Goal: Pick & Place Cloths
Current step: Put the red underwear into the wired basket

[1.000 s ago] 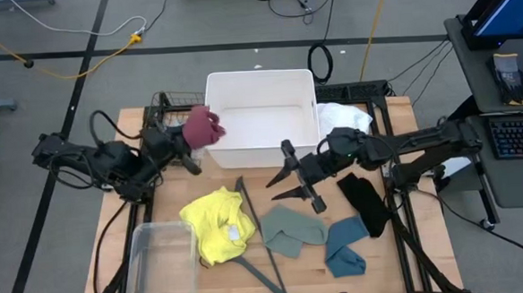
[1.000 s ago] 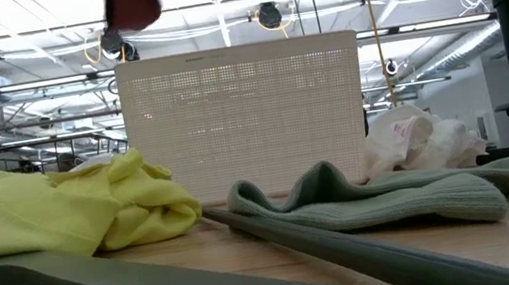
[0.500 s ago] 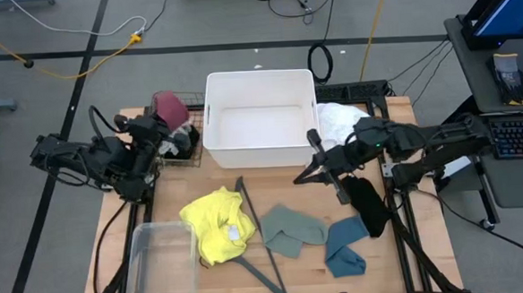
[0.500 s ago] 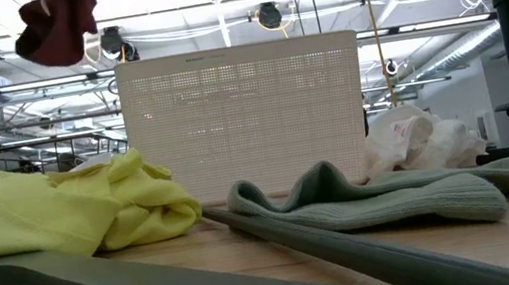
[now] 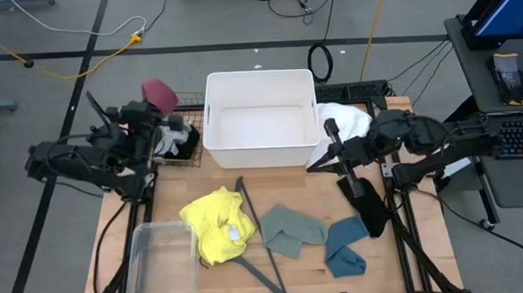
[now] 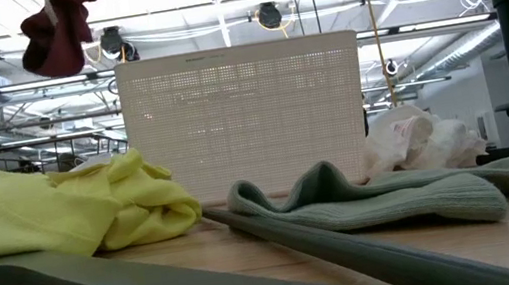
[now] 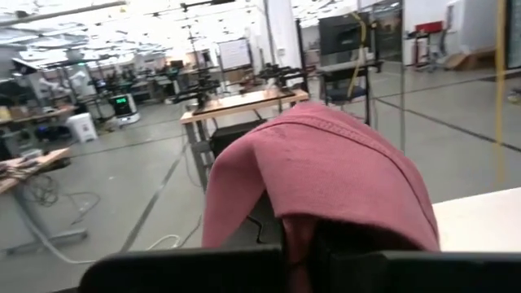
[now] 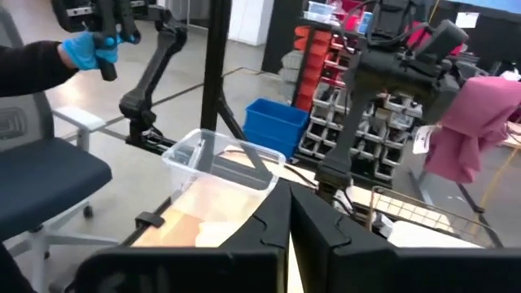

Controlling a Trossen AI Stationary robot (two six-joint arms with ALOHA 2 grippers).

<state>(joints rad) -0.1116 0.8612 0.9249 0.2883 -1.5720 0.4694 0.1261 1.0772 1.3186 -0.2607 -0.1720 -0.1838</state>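
My left gripper [image 5: 154,107] is shut on the maroon cloth [image 5: 161,92], high above the wire basket [image 5: 187,156] at the table's far left corner. The cloth also shows in the low view [image 6: 52,36] and the right wrist view [image 8: 476,122]. My right gripper [image 5: 323,158] is shut and empty; it hovers by the white bin's [image 5: 258,75] right near corner, next to the white cloth [image 5: 345,117]. The yellow cloth [image 5: 216,225], sage green cloth [image 5: 293,227], teal cloth [image 5: 345,247] and a black cloth [image 5: 365,202] lie on the table. Grey and black fabric [image 5: 173,138] sits in the basket. My left gripper pinches the maroon cloth at a bunched part [image 7: 299,236] between its two fingers; how many layers, I cannot tell. The rest of the cloth [image 7: 326,163] bulges out beyond the fingers. It is lifted clear and hangs slack in a lump [image 6: 48,47] over the basket.
A thin dark grey hanger [image 5: 252,223] lies between the yellow and sage green cloths. A clear plastic container [image 5: 160,255] stands at the near left corner. Beyond the table's left side, the right wrist view shows a person's blue-gloved hand [image 8: 94,45] and a chair [image 8: 41,171].
My left gripper has carried the maroon cloth from the white bin's left rim toward the table's far left, up over the wire basket. My right gripper has moved from the table's middle toward the right and far side, stopping beside the white cloth.
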